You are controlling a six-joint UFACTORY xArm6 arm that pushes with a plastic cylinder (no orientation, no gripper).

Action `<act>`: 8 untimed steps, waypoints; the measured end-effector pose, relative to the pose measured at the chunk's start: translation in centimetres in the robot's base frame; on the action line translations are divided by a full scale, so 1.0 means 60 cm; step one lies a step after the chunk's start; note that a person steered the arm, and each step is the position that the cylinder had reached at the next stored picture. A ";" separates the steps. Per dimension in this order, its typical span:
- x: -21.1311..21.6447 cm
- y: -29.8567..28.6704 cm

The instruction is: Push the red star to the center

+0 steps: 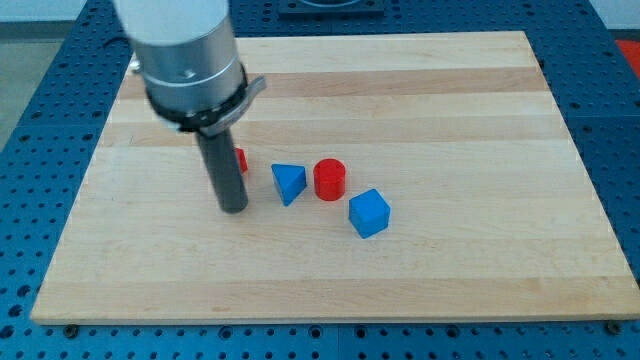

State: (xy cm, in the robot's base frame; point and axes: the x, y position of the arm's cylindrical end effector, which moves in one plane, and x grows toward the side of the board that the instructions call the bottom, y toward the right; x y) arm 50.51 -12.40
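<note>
A red block (pixel 241 159), mostly hidden behind the dark rod, shows only as a small red edge, so I cannot make out its shape. My tip (pixel 233 208) rests on the wooden board just below that red block and at its left. A blue triangle (pixel 288 183) lies right of the tip. A red cylinder (pixel 329 179) stands right of the triangle. A blue cube (pixel 369 213) lies below and right of the cylinder.
The wooden board (pixel 420 90) lies on a blue perforated table (pixel 30 120). The arm's grey cylindrical body (pixel 185 50) hangs over the board's upper left part.
</note>
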 end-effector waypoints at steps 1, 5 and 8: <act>-0.008 -0.040; -0.115 -0.050; -0.105 -0.006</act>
State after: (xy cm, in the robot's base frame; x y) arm 44.21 -12.75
